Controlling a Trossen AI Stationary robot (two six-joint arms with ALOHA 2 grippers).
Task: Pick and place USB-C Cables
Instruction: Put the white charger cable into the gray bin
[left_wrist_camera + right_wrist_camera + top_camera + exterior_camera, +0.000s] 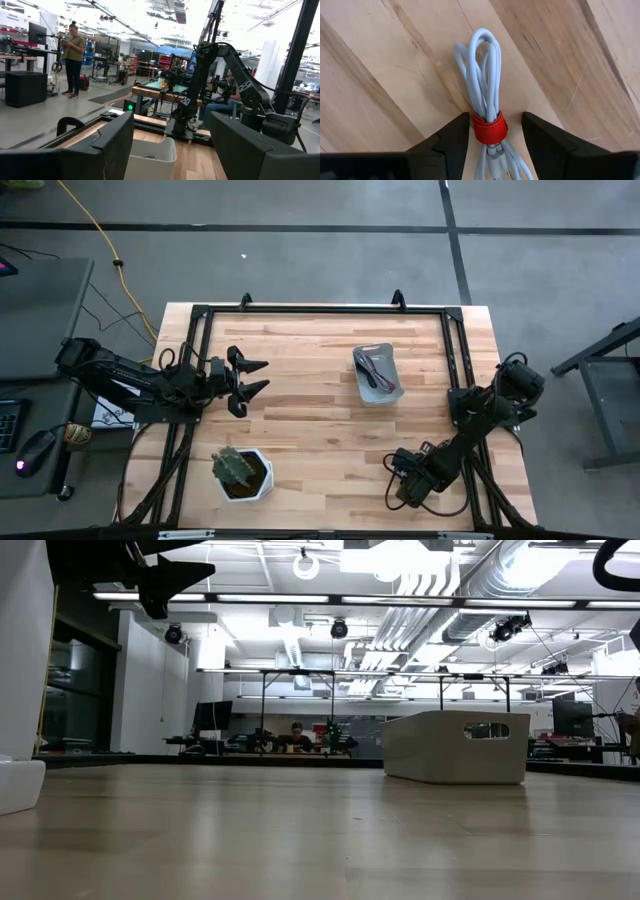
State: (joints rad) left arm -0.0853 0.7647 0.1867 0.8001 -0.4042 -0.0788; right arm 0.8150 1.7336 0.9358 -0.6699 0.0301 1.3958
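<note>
A whitish cable bundle [482, 75] with a red strap [490, 128] lies flat on the wood near the table's near right corner. My right gripper [495, 120] points down over it, open, one finger on each side of the red strap with small gaps. In the high view this gripper [405, 482] hides the bundle. Dark red, black and grey cables [377, 372] lie inside the pale tray [391, 356]. My left gripper [254, 380] hangs open above the table's left part, pointing at the tray [150, 156].
A white pot with a green plant [240, 472] stands near the table's near left edge, and its wall shows in the low view [20, 785]. The tray [455, 745] stands right of centre toward the far edge. A black frame [320, 310] runs along the table's sides. Bare wood lies between the arms.
</note>
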